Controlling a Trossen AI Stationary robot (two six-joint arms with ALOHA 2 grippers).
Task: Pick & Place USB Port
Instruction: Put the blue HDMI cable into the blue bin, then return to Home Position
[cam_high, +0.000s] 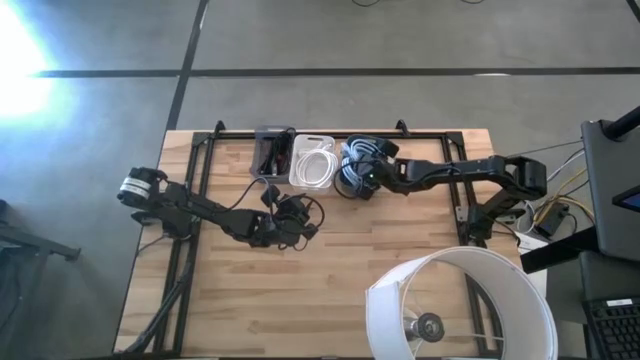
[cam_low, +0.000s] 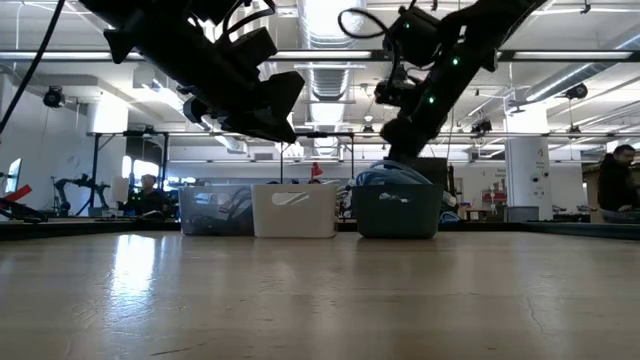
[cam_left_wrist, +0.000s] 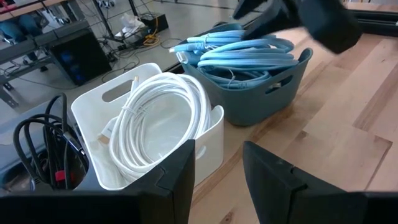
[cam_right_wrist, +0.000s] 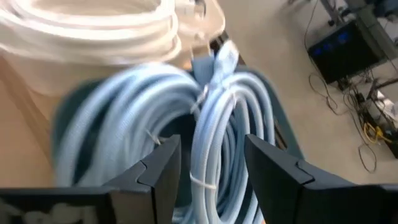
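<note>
My right hand (cam_high: 362, 178) hangs above the slate-blue plastic bin (cam_high: 352, 186) at the upper middle of the overhead picture, its two dark fingers (cam_right_wrist: 160, 163) apart with nothing between them. Just under them lie the coiled light-blue cables (cam_right_wrist: 214, 134) that fill this bin; one blue plug end sticks up from the coils toward the upper middle of my right wrist picture. I cannot tell from here which coil counts as the USB piece; all the blue coils sit inside the bin.

My left hand (cam_high: 285, 225) hovers over the bare wooden desk (cam_high: 330, 285) near the middle left of the overhead picture, well clear of the bins, with its fingers (cam_left_wrist: 176, 171) apart and empty.

Three bins stand in a row along the far edge of the desk, side by side. The white plastic bin (cam_left_wrist: 146, 99) in the centre holds a coil of white cable (cam_left_wrist: 158, 121). The dark bin (cam_high: 271, 152) on the left of the row holds black cables with a bit of red among them.

A large white round lampshade (cam_high: 470, 305) fills the lower right of the overhead picture
</note>
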